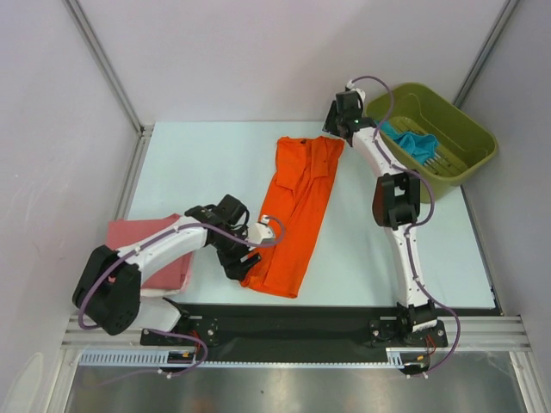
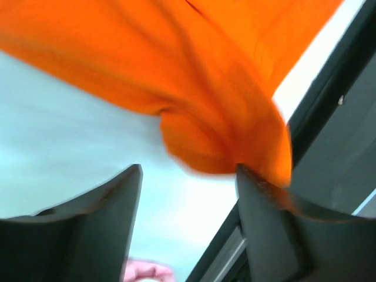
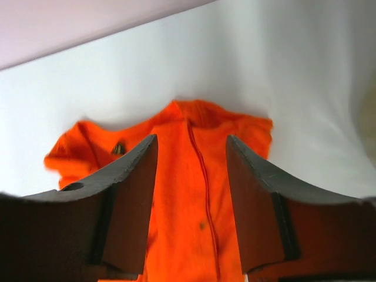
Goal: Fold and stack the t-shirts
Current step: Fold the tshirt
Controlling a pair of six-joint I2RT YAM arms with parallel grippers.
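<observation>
The orange t-shirt lies folded lengthwise in a long strip across the middle of the table. My left gripper is open at the strip's near left edge. In the left wrist view the orange cloth bunches just past the fingertips and touches the right one. My right gripper is open over the shirt's far right corner; in the right wrist view the orange shirt lies below the spread jaws. A folded pink t-shirt lies at the left with a white edge under it. The teal-blue t-shirt is in the basket.
An olive-green basket stands at the back right corner. A black strip and metal rail run along the near edge of the table. Walls and a frame post close the left and back sides.
</observation>
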